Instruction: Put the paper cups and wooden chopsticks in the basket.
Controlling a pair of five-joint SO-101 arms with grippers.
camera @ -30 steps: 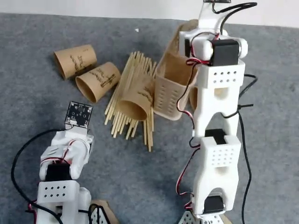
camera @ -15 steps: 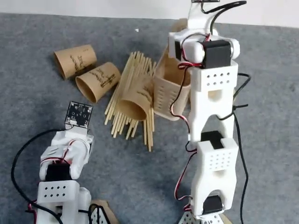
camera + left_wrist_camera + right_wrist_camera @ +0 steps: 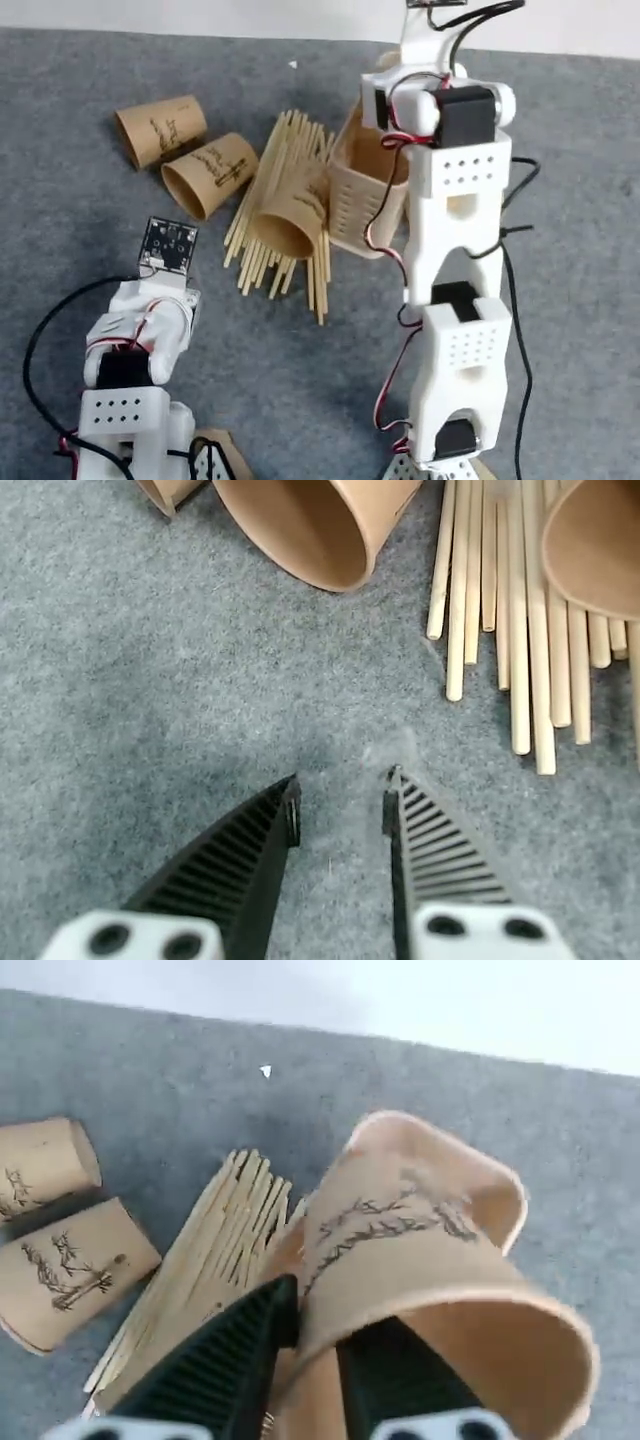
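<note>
To the far left of the basket (image 3: 355, 205) two paper cups lie on their sides on the grey surface (image 3: 60, 200). The outer cup (image 3: 160, 130) is well apart from the basket, and the second cup (image 3: 210, 173) lies beside it, a little nearer. The left gripper (image 3: 340, 800) hangs low over bare surface, also well left of the basket. Its jaws are parted with nothing between them, short of the second cup's open mouth.

Closer in, the wooden chopsticks (image 3: 275, 215) fan out in a loose sheaf that reaches the basket's perforated wall. A third cup (image 3: 292, 215) lies across them, just beside that wall. At the basket's far end the right gripper (image 3: 318, 1325) has its jaws pinched on the wall of a held cup (image 3: 420, 1250), one jaw inside and one outside. The arm hides whether the cup hangs over the basket or just past it.

The cups look light and thin-walled and probably crush easily; the held one's mouth is already squeezed out of round. A gentle pinch at the rim seems the best hold, and on their sides they may roll. The chopsticks look stiff, smooth and slim. They lie flat, so they are likely awkward to get under, and a few are best taken at mid-length.

Each cup carries a dark branch-like drawing with small print beside it, too small to make out.
</note>
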